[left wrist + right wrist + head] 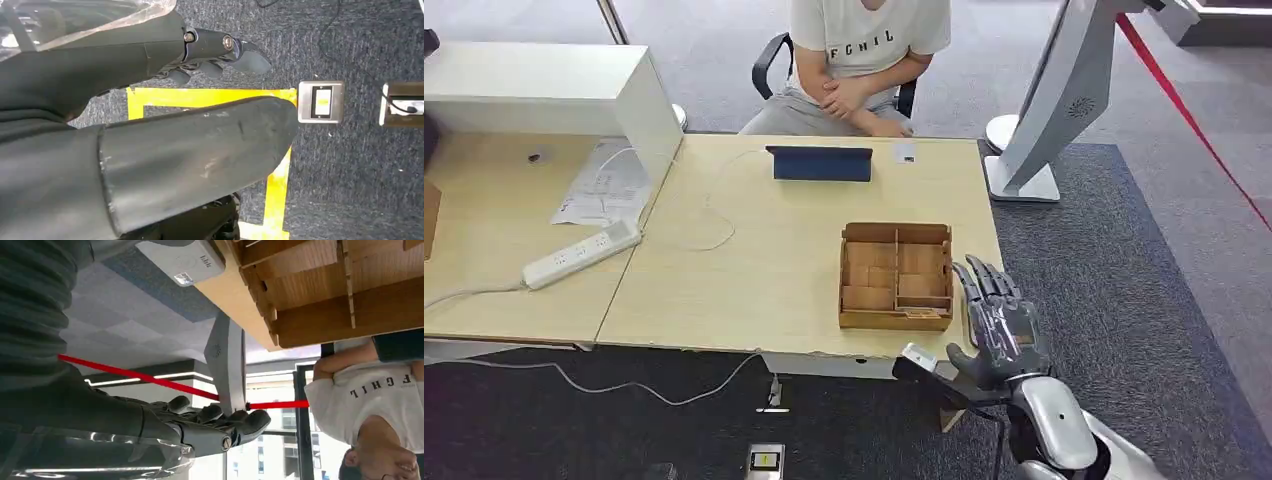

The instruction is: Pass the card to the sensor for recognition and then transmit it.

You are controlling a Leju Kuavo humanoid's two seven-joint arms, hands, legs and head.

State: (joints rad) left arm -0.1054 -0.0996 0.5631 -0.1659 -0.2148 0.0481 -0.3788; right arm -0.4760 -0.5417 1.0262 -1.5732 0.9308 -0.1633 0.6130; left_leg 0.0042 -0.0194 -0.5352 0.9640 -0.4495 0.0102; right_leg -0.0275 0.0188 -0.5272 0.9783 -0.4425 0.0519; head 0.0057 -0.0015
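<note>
right hand [999, 320] | fingers spread, empty | beside wooden tray [895, 276]

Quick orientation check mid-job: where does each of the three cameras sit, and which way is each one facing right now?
Head view: high on the body, facing forward and down at the desk, wooden tray and seated person; right hand rises at the desk edge.
Left wrist view: behind the hanging left hand, facing the carpet, yellow tape and floor socket.
Right wrist view: behind the right hand, turned, facing past the tray toward the person.
Head and right wrist views share tray, person and red ribbon.
</note>
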